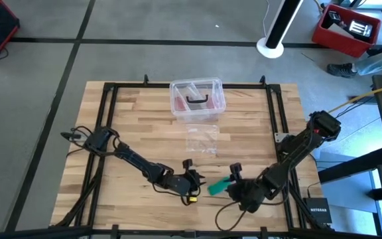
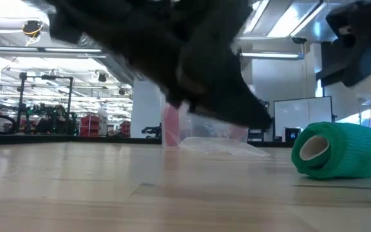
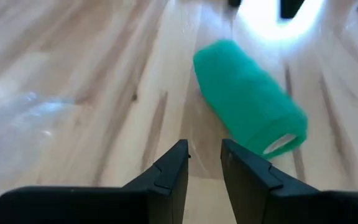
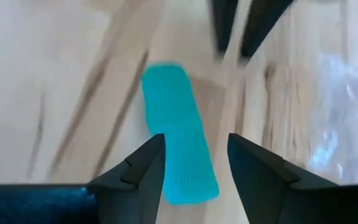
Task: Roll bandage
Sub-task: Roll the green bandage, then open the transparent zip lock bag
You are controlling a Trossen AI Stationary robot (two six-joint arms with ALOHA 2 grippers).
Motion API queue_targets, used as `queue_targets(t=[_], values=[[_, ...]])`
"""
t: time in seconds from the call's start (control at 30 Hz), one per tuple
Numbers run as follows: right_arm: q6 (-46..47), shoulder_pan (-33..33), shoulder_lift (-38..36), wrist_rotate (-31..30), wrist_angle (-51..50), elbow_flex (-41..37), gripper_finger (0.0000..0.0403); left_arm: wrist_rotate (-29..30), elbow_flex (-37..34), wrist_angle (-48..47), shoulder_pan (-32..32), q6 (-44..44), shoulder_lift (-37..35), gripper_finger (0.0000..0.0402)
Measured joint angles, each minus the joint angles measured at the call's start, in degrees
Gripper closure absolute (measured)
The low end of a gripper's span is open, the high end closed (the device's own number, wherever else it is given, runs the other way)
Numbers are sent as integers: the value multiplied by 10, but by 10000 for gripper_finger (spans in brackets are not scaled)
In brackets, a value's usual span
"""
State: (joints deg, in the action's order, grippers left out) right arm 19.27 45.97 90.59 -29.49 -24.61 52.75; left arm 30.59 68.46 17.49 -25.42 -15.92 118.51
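Wooden counter, clear plastic box at the far edge. The bandage is a tight green roll lying free near the front, between the arms. Left gripper jaws slightly apart, empty; right gripper jaws wider, holding nothing.

Light: bright, even; ceiling strip lights visible in the low view.
Glare: white patch on the pale wooden table.
Blur: near arm, low view, perhaps motion.

One bandage – rolled, one plastic box, two arms
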Motion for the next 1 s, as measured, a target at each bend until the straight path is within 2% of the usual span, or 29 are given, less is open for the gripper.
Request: queue_targets(t=[0.1, 0.2, 0.3, 0.37, 0.57, 0.73, 0.9, 1.0], values=[[19, -4, 1, -8, -27, 0, 226, 10, 1, -35, -5, 21, -54, 314], [26, -22, -6, -38, -28, 0, 226, 34, 2, -127, -2, 25, -115, 314], [-2, -69, -16, -70, -19, 1, 226, 69, 2, -228, 18, 24, -150, 314], [-38, -117, -13, -69, -20, 0, 226, 79, -1, -270, 48, 20, -153, 314], [-105, -278, 9, -13, 103, -36, 226, 30, -56, -251, 149, 11, -120, 314], [-80, -359, 41, 64, 241, -98, 226, -68, -81, -204, 187, 8, -83, 314], [-53, -354, 72, 157, 259, -112, 226, -124, -79, -207, 152, -35, -73, 314], [-20, -325, 82, 178, 263, -111, 226, -137, -77, -224, 119, -58, -93, 314]])
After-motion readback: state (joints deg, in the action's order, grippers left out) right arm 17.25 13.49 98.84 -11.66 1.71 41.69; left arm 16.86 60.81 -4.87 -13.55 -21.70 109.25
